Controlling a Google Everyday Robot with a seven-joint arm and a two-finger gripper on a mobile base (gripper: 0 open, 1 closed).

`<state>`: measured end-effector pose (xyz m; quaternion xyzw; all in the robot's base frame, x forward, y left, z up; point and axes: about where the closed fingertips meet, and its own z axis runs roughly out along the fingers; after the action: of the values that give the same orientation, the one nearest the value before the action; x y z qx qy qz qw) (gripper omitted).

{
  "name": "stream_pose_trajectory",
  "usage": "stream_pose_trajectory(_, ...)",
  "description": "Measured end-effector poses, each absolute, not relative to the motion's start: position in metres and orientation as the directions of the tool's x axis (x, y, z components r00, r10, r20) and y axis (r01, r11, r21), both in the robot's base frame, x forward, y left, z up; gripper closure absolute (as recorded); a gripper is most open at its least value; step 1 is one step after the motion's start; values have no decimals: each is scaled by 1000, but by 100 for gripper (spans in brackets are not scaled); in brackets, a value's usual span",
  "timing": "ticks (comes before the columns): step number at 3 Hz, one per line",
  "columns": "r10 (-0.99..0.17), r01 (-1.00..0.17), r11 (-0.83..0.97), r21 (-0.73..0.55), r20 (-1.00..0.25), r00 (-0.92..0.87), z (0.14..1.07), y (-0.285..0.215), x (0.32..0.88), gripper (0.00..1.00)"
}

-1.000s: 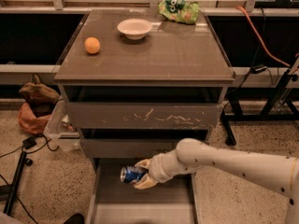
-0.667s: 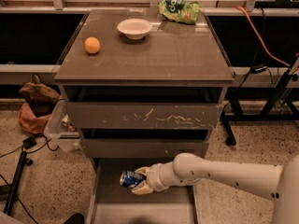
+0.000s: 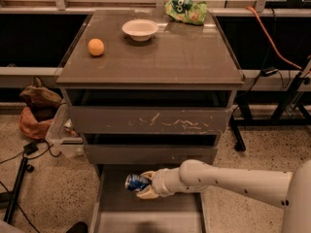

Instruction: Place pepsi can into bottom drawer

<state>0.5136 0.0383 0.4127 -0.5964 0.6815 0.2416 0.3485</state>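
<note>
The pepsi can [image 3: 136, 181] is blue with a silver end and lies on its side in my gripper [image 3: 145, 184], whose fingers are shut around it. The white arm reaches in from the lower right. The can hangs over the left middle of the open bottom drawer [image 3: 116, 212], a grey flat-floored tray pulled out at the foot of the cabinet. The can is still well above the drawer floor.
Above are the smaller middle drawer [image 3: 150, 154] and the scratched-front drawer [image 3: 150, 120]. On the cabinet top sit an orange [image 3: 96, 47], a white bowl [image 3: 140, 29] and a green chip bag [image 3: 185, 9]. A brown bag [image 3: 36, 111] and cables lie on the floor at left.
My gripper with the can has moved a little lower and to the left over the bottom drawer. Nothing else has moved.
</note>
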Motion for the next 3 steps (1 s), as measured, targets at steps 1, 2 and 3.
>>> stream_pose_trajectory(1, -651, -978, 199, -57, -754, -88, 379, 30, 510, 100)
stream_pose_trajectory(2, -655, -966, 258, -20, -738, -160, 325, 9, 506, 100)
stream_pose_trajectory(3, -656, -956, 293, 26, -721, -221, 280, -5, 508, 100)
